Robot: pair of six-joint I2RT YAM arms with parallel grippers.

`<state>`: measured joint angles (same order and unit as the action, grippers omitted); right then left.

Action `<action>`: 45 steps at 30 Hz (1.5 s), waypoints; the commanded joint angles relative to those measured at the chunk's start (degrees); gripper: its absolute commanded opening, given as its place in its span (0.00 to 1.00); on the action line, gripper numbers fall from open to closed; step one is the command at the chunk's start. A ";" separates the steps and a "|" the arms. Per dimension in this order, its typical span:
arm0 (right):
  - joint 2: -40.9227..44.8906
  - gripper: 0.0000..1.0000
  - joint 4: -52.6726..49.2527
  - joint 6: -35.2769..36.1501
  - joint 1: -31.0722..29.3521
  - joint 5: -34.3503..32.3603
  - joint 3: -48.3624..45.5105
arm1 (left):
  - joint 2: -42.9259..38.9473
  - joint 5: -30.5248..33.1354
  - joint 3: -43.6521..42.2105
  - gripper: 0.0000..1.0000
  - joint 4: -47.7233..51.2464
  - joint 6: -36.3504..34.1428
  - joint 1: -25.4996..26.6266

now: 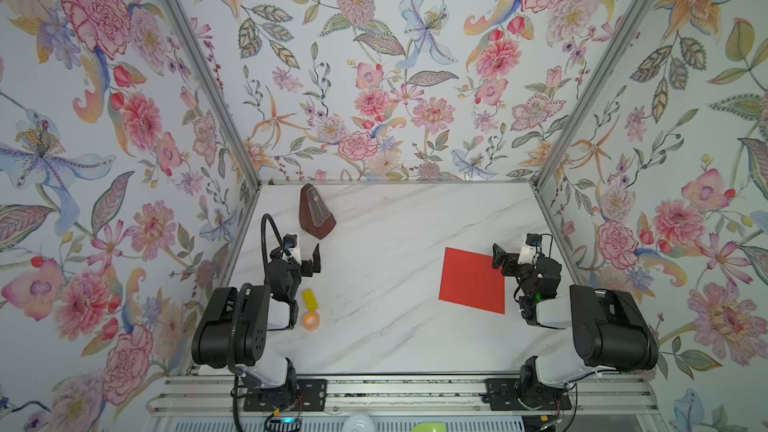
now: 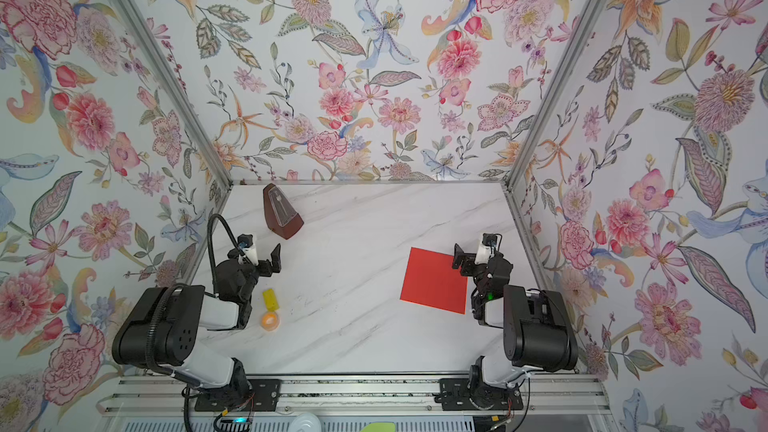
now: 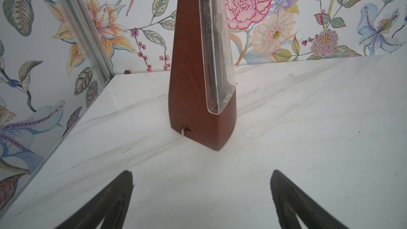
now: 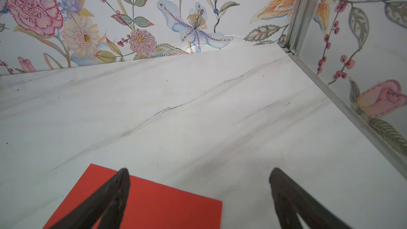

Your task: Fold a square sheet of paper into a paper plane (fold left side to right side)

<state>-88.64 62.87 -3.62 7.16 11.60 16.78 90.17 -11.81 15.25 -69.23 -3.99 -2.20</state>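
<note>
Right gripper (image 4: 199, 170) jaws spread wide, nothing between them; in the right wrist view one finger (image 4: 114, 194) overlaps the far corner of the square sheet of paper (image 4: 158, 203) and the other sits over bare marble, contact with the paper can't be told. In both top views the right gripper (image 1: 500, 259) sits at the far right corner of the red sheet (image 1: 471, 280), right arm folded back close to the right wall. Left gripper (image 3: 202, 172) also spread wide and empty, both fingers over bare table, pointing at the metronome (image 3: 191, 73), which stands upright ahead of it and apart from it. In a top view the left gripper (image 1: 311, 260) is on the left side of the table, near the metronome (image 1: 316, 214) and clear of it. The sheet lies flat on the right half of the table (image 1: 395, 243), a full square, turned slightly off the table edges, well apart from the left gripper; same placement in the other eye (image 2: 434, 280). Near the left arm a small yellow block (image 1: 310, 299) lies on the table, with a small round orange thing (image 1: 311, 320) just beside it toward the near edge; what the orange thing is can't be told. White marble-look table, floral wallpaper walls (image 1: 374, 56) on three sides, metal frame posts at the far corners.
</note>
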 commanded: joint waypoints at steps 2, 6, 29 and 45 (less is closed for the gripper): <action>0.05 0.99 1.82 0.54 0.14 0.62 -0.67 | -0.12 -0.98 -0.57 0.99 -2.04 0.30 -0.02; 0.05 0.99 1.87 0.54 0.14 0.64 -0.78 | -0.17 -0.94 -0.57 0.99 -2.05 0.29 -0.07; 0.05 0.99 1.90 0.54 0.11 0.65 -0.79 | -0.08 0.34 -0.35 0.99 -1.70 0.91 -0.13; 9.96 0.99 -21.65 -1.06 -1.88 -8.66 6.79 | -11.21 9.85 -1.39 0.99 7.97 3.68 0.06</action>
<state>-81.60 51.16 -3.77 5.69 6.50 20.03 82.35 -6.31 13.65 -65.82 -1.74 -2.20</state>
